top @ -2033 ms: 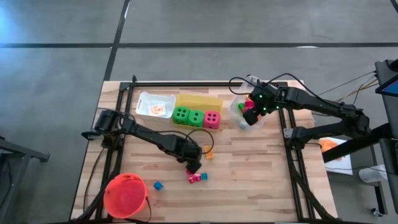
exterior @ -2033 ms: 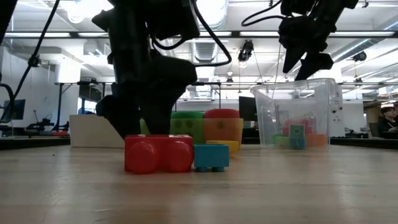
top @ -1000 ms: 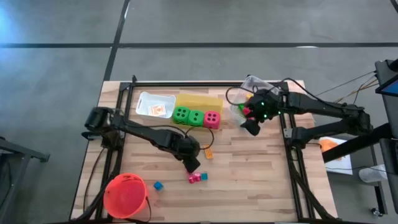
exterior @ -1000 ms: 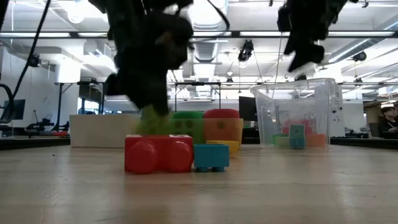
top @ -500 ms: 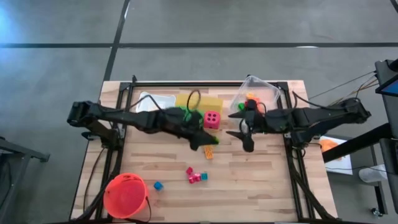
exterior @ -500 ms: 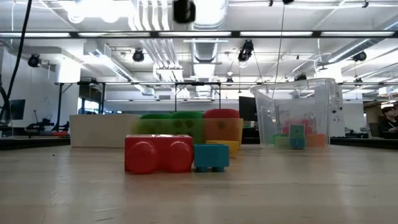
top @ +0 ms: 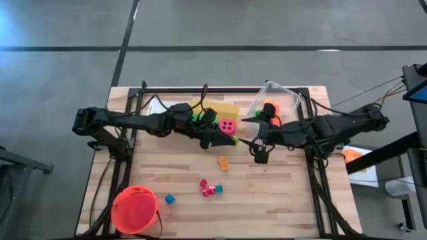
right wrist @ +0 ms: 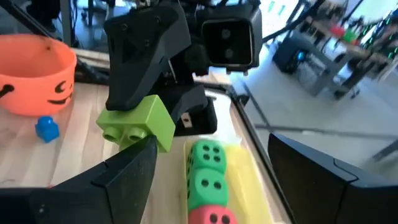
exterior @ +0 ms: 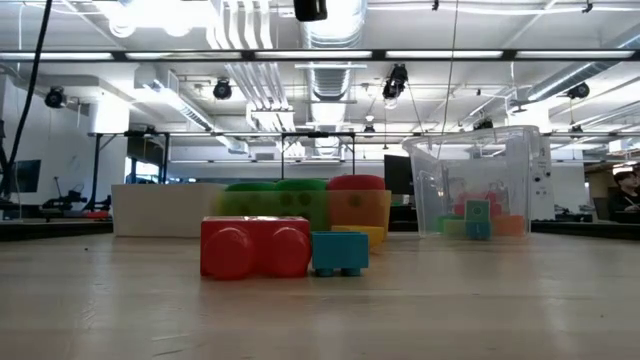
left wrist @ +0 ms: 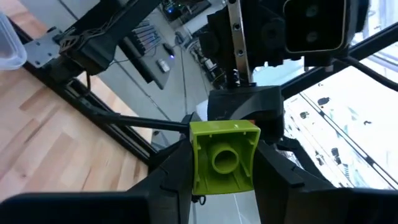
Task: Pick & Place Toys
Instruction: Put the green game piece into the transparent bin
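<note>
Gripping: left gripper (top: 230,141) clamps a lime-green block (left wrist: 224,156) between its fingers, raised above the table near the middle, just in front of the pink-red die (top: 227,126).
Facing: right gripper (top: 260,157) hangs beside the left one over the table's middle, fingers spread wide with nothing between them.
Block seen from the right wrist: same lime-green block (right wrist: 137,122), studs showing, pinched under the left gripper's dark fingers (right wrist: 144,43).
Dice: two green dice (right wrist: 205,170) in a row with the pink-red die, inside the yellow bin (top: 230,109); partly covered by the left arm in the high view.
Clear bin: clear bin (top: 277,100) at the table's far right corner, with several coloured blocks (exterior: 477,218) inside.
White bin: white bin (exterior: 165,210) at the far left of the row, mostly hidden under the left arm from above.
Loose toys on the wood: orange piece (top: 223,163) lying alone near the middle; red block (exterior: 256,246) touching a teal block (exterior: 338,252) nearer the front edge; small blue block (top: 169,199) just beside the bucket.
Bucket: orange-red bucket (top: 135,209) at the front left corner, upright.
Low view: neither gripper visible at table height.
</note>
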You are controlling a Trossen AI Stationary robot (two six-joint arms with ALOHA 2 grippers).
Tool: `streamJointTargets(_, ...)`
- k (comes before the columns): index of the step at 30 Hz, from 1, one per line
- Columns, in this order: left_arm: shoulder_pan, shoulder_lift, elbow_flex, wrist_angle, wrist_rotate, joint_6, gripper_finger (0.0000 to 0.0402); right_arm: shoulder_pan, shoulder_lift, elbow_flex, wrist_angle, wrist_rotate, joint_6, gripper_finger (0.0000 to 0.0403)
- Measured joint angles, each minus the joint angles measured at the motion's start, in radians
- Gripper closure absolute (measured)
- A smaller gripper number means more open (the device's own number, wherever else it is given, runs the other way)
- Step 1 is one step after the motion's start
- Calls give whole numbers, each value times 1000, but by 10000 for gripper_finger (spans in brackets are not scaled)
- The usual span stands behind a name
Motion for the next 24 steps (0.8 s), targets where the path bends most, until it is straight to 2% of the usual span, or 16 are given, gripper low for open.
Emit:
streamJointTargets(5, 11, -5, 0, -1, 13, 8, 289, -1, 9, 52, -134, -53, 82, 99)
streamJointTargets(12, 21, -20, 5, 1, 66, 15, 289, 0, 9, 100, -192, -63, 100, 99)
streamJointTargets(19, 37, -27, 7, 39, -14, -7, 289, 2, 32, 96, -35, -54, 20, 99)
streamJointTargets(24, 39, -27, 6, 70, -21, -17, 289, -1, 86, 105, 61, -23, -59, 99)
